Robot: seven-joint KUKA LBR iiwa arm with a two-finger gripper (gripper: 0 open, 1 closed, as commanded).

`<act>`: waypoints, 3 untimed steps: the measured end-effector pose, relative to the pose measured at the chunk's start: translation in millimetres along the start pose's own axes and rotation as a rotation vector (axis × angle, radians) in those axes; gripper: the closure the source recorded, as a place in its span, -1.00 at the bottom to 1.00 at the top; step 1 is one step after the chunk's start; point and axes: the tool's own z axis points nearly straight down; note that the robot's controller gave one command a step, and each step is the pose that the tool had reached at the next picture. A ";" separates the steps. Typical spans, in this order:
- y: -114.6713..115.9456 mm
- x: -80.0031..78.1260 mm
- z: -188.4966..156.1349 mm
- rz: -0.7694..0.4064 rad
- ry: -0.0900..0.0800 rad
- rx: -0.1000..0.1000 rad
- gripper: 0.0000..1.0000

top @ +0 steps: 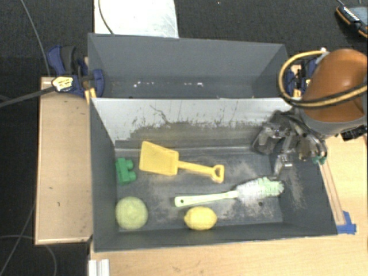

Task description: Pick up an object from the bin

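My gripper (pixel 283 161) hangs at the right end of the bin, just above the bristle head of a bottle brush (pixel 230 195). The brush has a pale green handle and white-and-green bristles, and lies flat along the bin floor with its head to the right. Nothing shows in the gripper. A yellow lemon (pixel 200 218) lies near the front wall, below the brush handle. A yellow toy shovel (pixel 171 163) lies in the middle, blade to the left and handle toward the gripper.
At the left end sit a green block (pixel 125 171) and a yellow-green ball (pixel 131 212). The arm with its orange cover and looped cable stands over the bin's right rim. Bare floor lies between the shovel and the back wall.
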 end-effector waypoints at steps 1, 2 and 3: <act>0.0 0.0 0.0 0.000 0.000 0.000 -1.00; -15.9 34.1 83.1 0.017 0.006 -0.001 -1.00; -12.8 42.0 98.6 0.007 -0.014 0.002 -1.00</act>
